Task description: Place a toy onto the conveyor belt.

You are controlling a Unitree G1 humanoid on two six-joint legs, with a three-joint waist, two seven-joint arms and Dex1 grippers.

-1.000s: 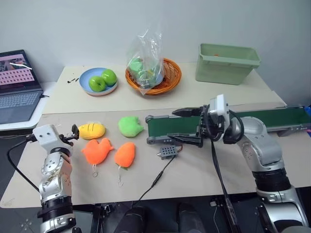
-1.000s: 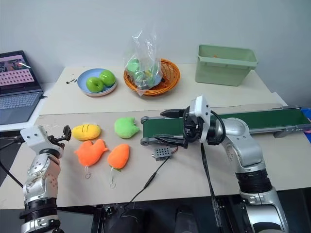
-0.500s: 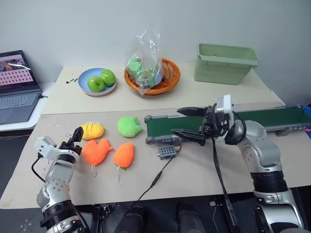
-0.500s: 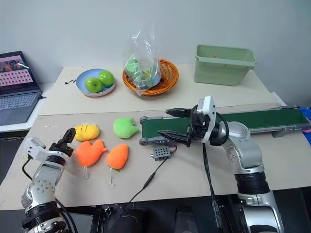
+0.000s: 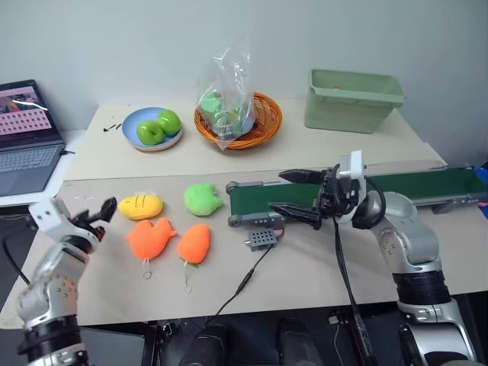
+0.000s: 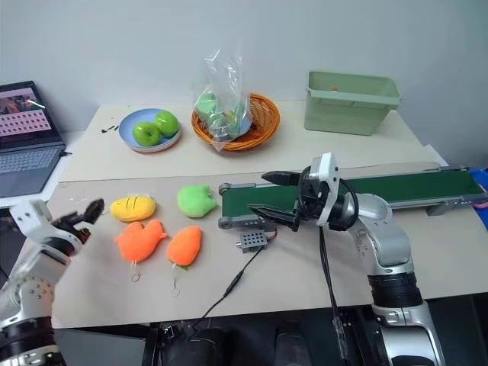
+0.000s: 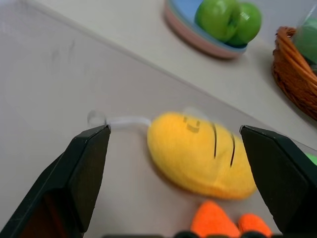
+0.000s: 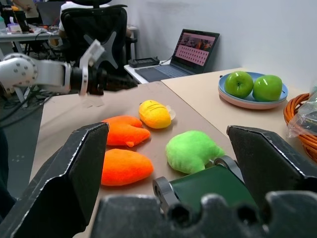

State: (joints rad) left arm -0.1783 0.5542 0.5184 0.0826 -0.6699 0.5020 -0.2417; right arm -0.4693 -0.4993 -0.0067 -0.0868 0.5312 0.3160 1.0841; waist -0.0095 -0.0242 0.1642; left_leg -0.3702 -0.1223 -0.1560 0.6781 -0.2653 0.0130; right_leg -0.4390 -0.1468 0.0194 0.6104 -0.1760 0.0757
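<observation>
Left gripper is hovering with its fingers spread wide and nothing between them, just inside the table edge and near the yellow striped plush. From the left wrist camera I am seeing that yellow plush lying between the two open fingers, with the orange tips of another plush just below it.

Right gripper is also standing open and empty. I am reading its upper finger over the near end of the conveyor belt and its lower finger in front of the belt frame, above the small grey box.

I am locating the toy, the finned orange plush with a keyring loop, lying flat on the table. It is sitting just below the yellow plush and beside the smooth oval orange plush, well apart from the belt. A green plush is lying just beside the belt's end roller.

Farther back I am noting a blue plate with two green apples, an orange basket holding a clear bag, and a green bin.
</observation>
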